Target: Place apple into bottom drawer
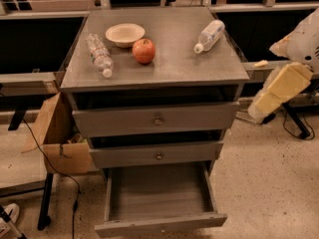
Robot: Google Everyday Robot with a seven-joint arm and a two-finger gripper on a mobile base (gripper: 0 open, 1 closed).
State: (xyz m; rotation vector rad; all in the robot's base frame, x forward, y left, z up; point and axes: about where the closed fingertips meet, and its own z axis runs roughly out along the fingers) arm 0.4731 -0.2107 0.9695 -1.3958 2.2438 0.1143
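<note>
1. the gripper [268,97] is hanging off the right side of the cabinet [169,69], higher than the cabinet top, as a cream-yellow block slanting down to the left. it is holding nothing, and whether it is open or closed cannot be told.
2. the apple [143,51] is sitting on the cabinet top, well apart from the gripper, to its left and farther back. it is red-orange and round, showing no long axis, with a paler patch at its top.
3. the bottom drawer [159,226] is standing pulled out, below and left of the gripper, showing a bare grey floor.
4. a cream bowl [124,34] is lying just beyond the apple.
5. two clear bottles, left [99,55] and right [209,36], are lying on their sides. their labels cannot be read.
</note>
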